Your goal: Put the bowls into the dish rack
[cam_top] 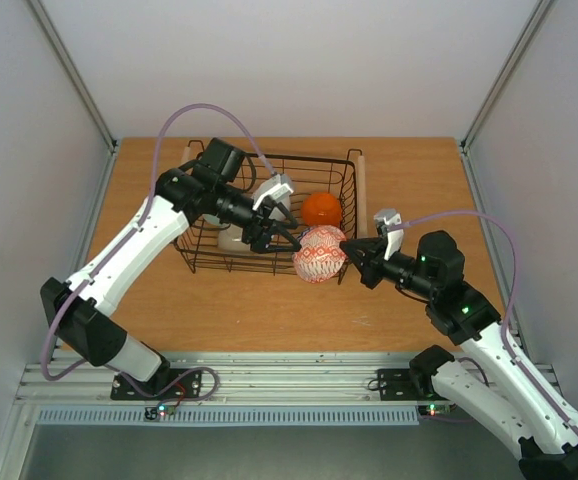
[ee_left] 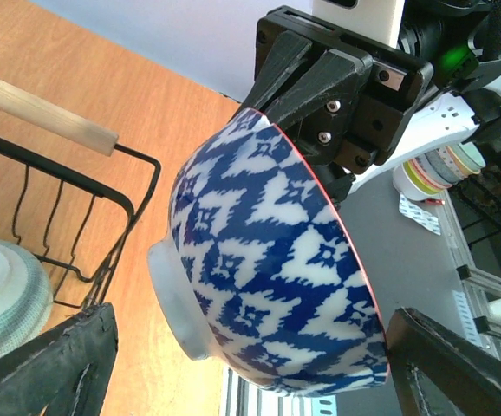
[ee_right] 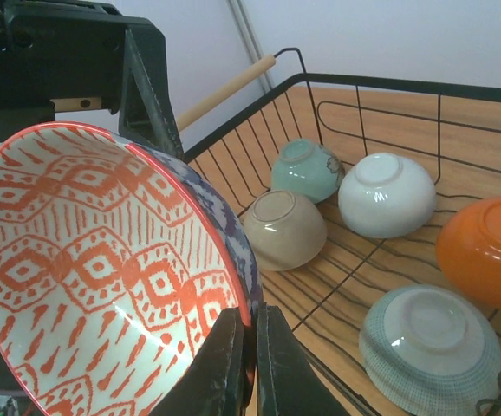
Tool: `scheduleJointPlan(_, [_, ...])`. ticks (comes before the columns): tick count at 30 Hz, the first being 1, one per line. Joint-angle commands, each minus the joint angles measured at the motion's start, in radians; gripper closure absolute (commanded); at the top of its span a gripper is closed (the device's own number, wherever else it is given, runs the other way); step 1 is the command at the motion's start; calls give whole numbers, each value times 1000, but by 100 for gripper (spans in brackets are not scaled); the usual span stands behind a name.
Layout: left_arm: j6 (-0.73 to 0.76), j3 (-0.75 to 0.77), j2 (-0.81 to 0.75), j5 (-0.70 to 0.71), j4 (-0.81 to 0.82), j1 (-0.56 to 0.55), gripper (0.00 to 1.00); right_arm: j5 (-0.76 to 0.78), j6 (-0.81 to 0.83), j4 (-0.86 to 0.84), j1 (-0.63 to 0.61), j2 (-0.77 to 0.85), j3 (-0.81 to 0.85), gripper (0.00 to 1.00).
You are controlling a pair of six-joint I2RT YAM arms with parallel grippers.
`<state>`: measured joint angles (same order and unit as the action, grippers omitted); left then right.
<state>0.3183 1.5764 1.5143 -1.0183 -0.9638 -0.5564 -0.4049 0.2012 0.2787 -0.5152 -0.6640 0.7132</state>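
Note:
The blue-and-white patterned bowl (cam_top: 319, 255), orange-patterned inside (ee_right: 103, 277), hangs tilted on its side just in front of the dish rack (cam_top: 199, 265). My right gripper (ee_right: 250, 347) is shut on its rim; it also shows in the top view (cam_top: 351, 250). My left gripper (cam_top: 287, 238) is open, its fingers (ee_left: 51, 364) spread wide either side of the bowl (ee_left: 268, 269) without touching it. Inside the rack (ee_right: 389, 82), upside down, lie the celadon (ee_right: 307, 169), white (ee_right: 387, 195), beige (ee_right: 283, 230), orange (ee_right: 484, 251) and grey-green (ee_right: 428, 347) bowls.
The rack's wooden handles (cam_top: 361, 190) (ee_left: 42, 113) stand at its short ends. The left arm (cam_top: 139, 250) reaches over the rack's near left side. The aluminium rail (cam_top: 269, 380) runs along the near table edge.

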Motion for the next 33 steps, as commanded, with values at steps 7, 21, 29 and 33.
scheduleJointPlan(7, [88,63,97,-105,-142,-2,14,5,22,-106,3,35,-9,99])
scheduleJointPlan(21, [176,82,99,-92,-217,-60,10,13,23,-121,3,27,-24,99])
scheduleJointPlan(29, [166,86,96,-67,-205,-76,19,9,18,-130,3,19,-36,99])
scheduleJointPlan(33, [165,83,87,-59,-196,-74,32,4,18,-136,3,11,-35,99])
